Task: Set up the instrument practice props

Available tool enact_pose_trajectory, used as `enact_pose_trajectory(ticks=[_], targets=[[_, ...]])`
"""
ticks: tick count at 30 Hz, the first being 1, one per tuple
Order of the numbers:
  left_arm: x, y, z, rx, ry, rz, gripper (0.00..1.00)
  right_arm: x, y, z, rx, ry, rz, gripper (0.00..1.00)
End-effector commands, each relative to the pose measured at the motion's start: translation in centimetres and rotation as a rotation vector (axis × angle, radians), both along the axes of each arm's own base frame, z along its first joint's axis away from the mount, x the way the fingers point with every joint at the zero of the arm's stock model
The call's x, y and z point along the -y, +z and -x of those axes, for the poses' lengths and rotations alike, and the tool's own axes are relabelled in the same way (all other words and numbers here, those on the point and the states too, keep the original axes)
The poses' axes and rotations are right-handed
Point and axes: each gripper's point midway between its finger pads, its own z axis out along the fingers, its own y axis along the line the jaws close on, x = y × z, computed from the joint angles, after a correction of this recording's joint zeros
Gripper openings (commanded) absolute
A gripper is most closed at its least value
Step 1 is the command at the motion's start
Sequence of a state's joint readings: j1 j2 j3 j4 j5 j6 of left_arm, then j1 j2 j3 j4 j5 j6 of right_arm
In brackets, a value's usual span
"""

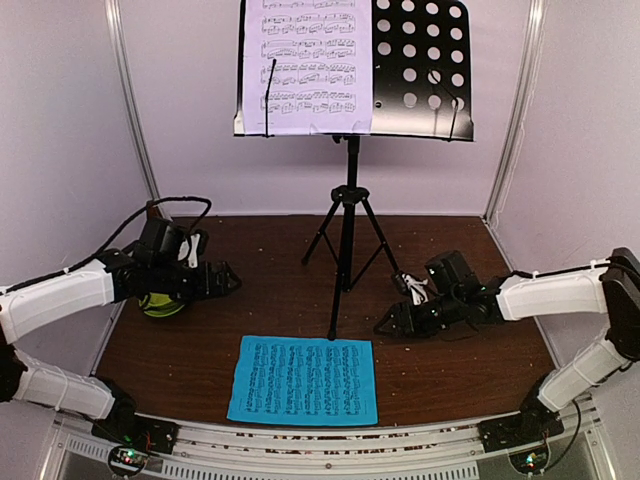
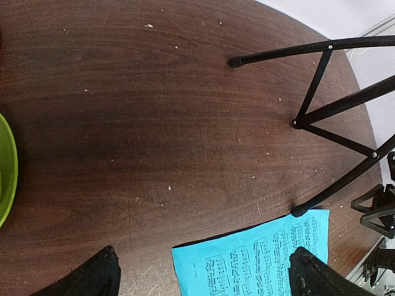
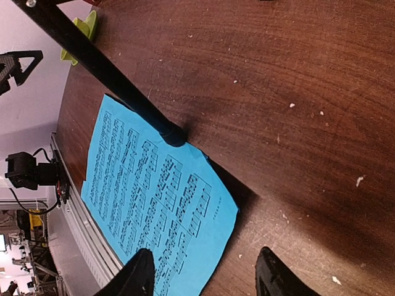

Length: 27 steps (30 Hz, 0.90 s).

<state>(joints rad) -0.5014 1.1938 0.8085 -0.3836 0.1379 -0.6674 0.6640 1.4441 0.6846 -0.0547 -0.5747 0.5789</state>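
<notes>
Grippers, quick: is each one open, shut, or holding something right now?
Left gripper: open, holding nothing.
Right gripper: open, fingers apart over the edge of the cyan music sheet, holding nothing.

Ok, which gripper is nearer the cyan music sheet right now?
Right. The right gripper is at the cyan sheet's far right corner, beside the music stand's front leg. The left gripper sits farther back, beyond the far left corner, near the green bowl.
</notes>
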Motion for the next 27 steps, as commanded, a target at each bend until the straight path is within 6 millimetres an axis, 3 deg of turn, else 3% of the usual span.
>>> enact_pose_trajectory(ticks=[1,16,23,27], targets=[[1.4,2.5,-1.4,0.089,-0.045,0.034,0.98,-2.1,0.7,-0.5,0.005,0.067,-0.055,0.56],[1.5,2.9,-1.1,0.102,-0.065,0.039,0.98,-3.1,-4.9,-0.4,-0.086,0.149,-0.001,0.44],[1.3,3.1,-0.5,0.120,-0.048,0.078,0.98,-5.0,-3.6,-0.8,-0.080,0.172,-0.085,0.33],[0.9,2.6,-0.1,0.115,-0.033,0.086,0.98,-6.0,-3.0,-1.3,-0.066,0.187,-0.077,0.17]])
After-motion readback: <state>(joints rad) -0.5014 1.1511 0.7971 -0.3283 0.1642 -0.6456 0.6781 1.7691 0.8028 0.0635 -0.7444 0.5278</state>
